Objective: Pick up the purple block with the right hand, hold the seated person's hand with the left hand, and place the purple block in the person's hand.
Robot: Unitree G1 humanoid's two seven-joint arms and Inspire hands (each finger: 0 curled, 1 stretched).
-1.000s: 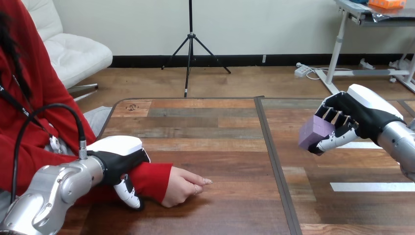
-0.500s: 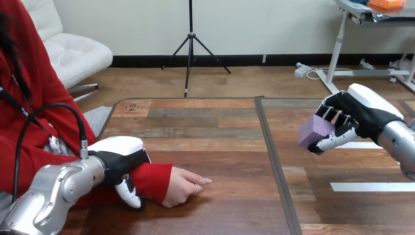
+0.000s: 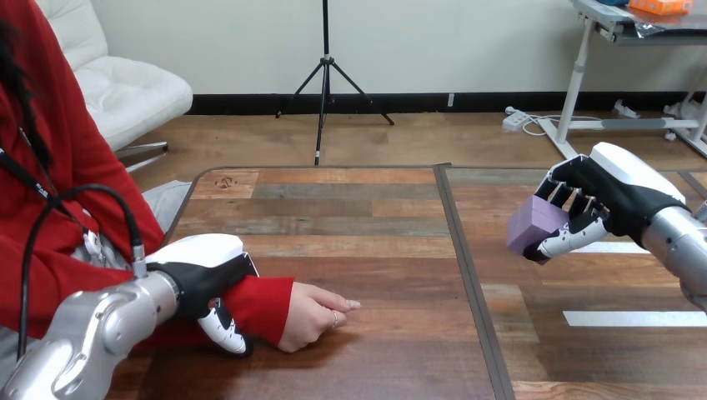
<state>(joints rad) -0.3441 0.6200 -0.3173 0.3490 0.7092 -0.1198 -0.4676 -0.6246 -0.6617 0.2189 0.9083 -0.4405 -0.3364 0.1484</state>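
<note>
Head view: boxy purple block point(image 3: 531, 225), plank table point(image 3: 350, 208)

**Desk:** What carries the scene?

**Photographer:** A wooden table point(image 3: 367, 208) of mixed brown planks fills the lower frame. A dark seam point(image 3: 463, 275) splits it, running from upper centre down to the bottom edge.

**Desk:** And what lies on it?

**Photographer:** At lower left, the person's hand point(image 3: 313, 315) rests on the boards, loosely curled, fingertips pointing toward the seam. Its red sleeve point(image 3: 263, 302) lies on the wood behind it. At right, a long white tape strip point(image 3: 634, 317) lies flat on the surface, with a second white strip point(image 3: 621, 247) above it, both well apart from the hand.
</note>
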